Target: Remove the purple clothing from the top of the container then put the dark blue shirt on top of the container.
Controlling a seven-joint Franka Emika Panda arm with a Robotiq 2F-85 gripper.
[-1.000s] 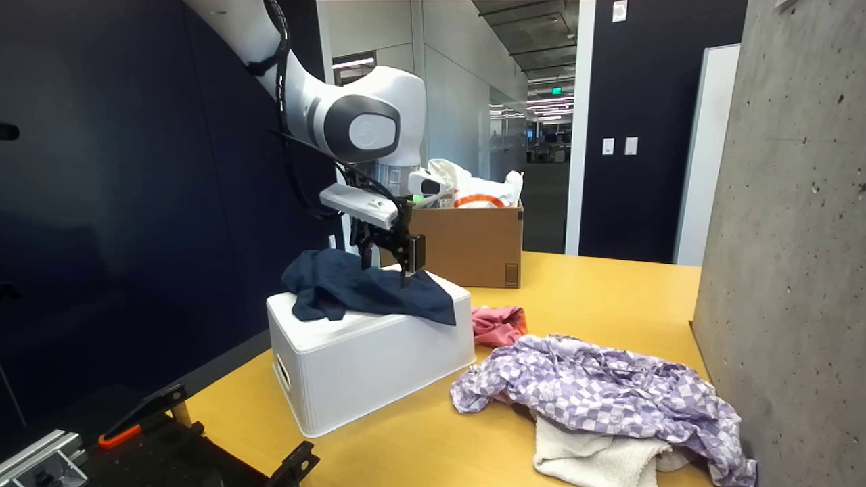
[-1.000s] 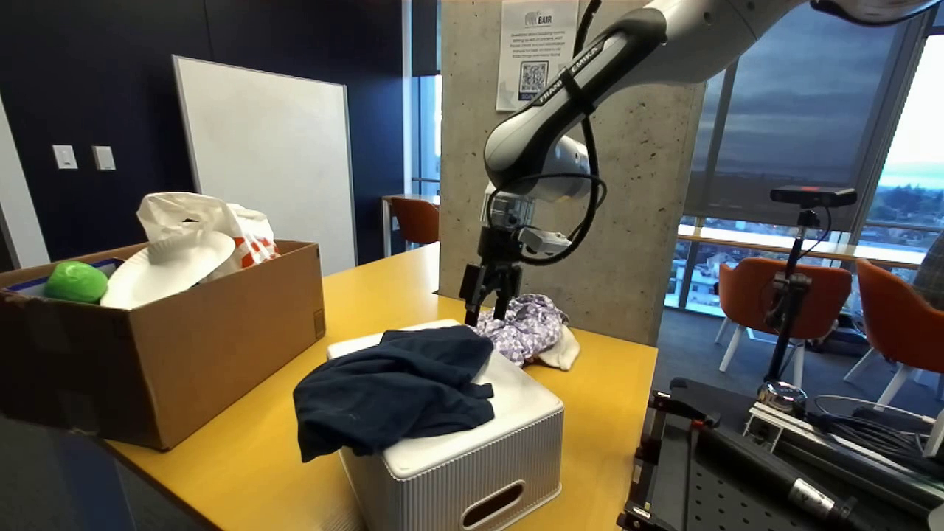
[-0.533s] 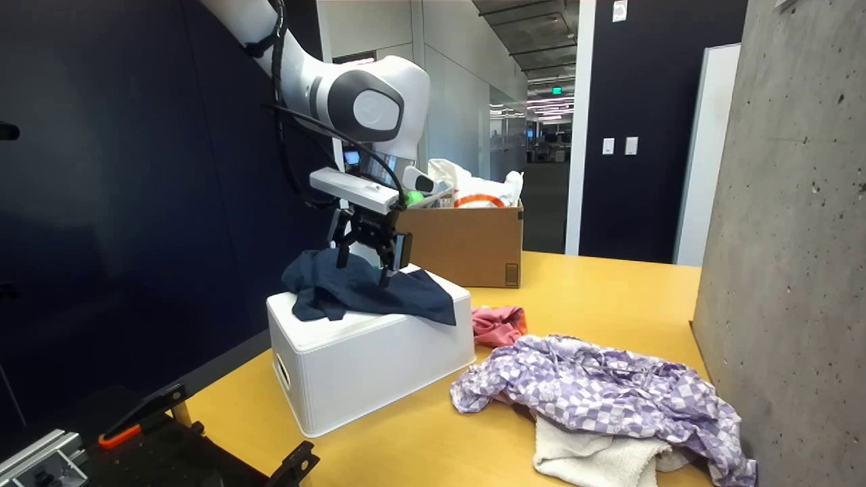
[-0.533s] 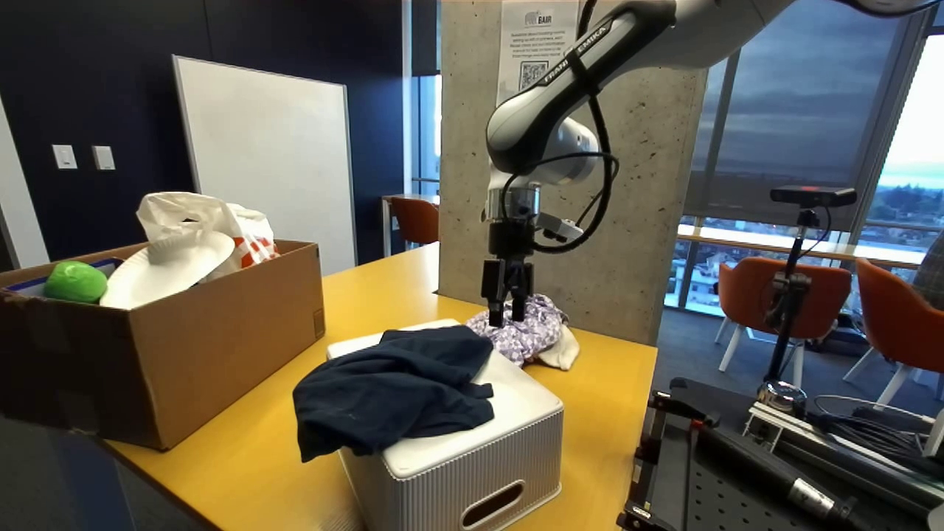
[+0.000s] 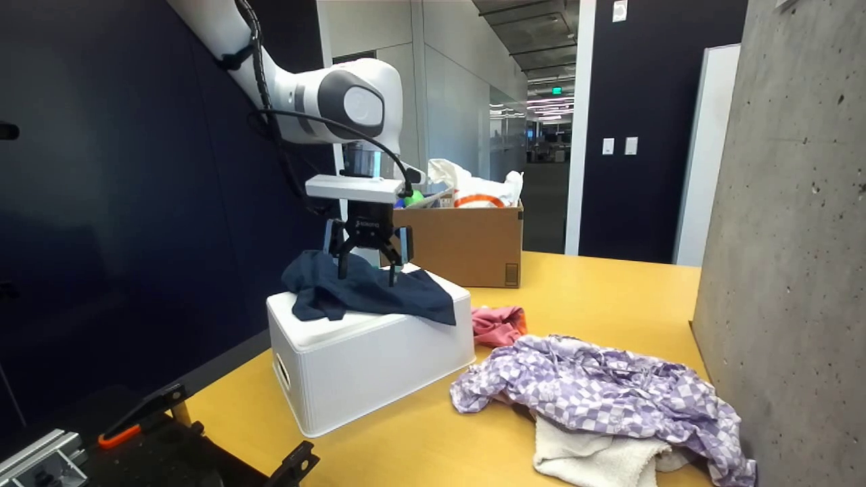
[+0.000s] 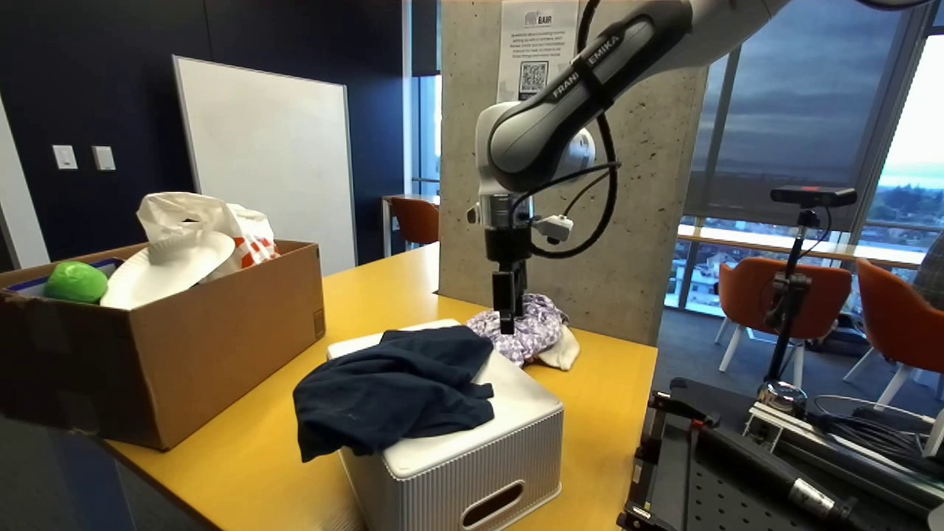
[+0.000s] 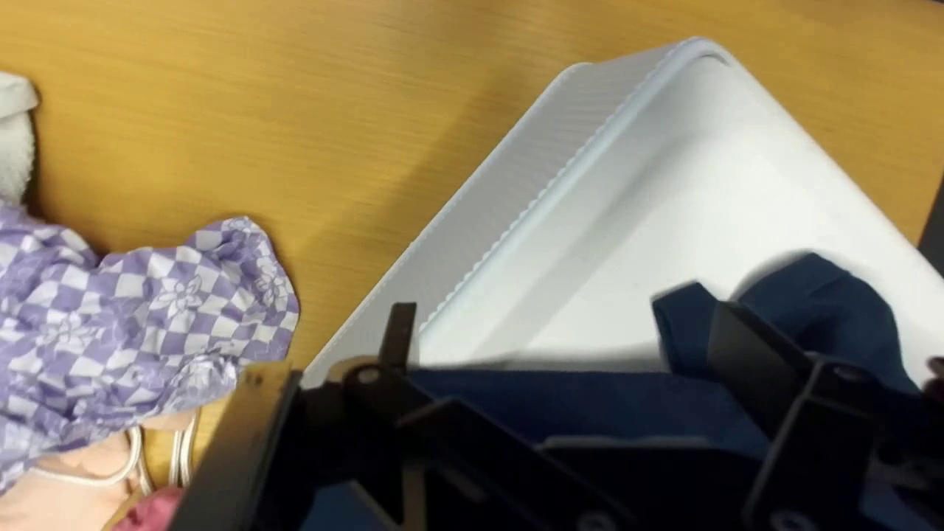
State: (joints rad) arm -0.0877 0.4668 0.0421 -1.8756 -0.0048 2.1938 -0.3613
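The dark blue shirt [image 5: 419,297] lies crumpled on top of the white container [image 5: 379,379], and one end hangs over its edge in an exterior view [image 6: 398,391]. The purple checked clothing [image 5: 609,392] lies on the table beside the container; it also shows in the wrist view [image 7: 147,317]. My gripper [image 5: 367,276] is open, empty and pointing down. In an exterior view the gripper [image 6: 511,324] hangs beside the shirt, apart from it, higher than the container top. In the wrist view the shirt [image 7: 575,402] shows between its spread fingers.
A cardboard box [image 5: 467,250] with a white bag and plates stands behind the container. A pink cloth [image 5: 497,325] and a cream cloth [image 5: 595,453] lie near the purple clothing. A concrete pillar [image 5: 785,237] bounds the table. A black cart [image 6: 737,472] stands beside the table.
The gripper has turned and straightened to point down, shifting slightly over the container area. It stays open. The shirt, container and purple clothing have not moved.
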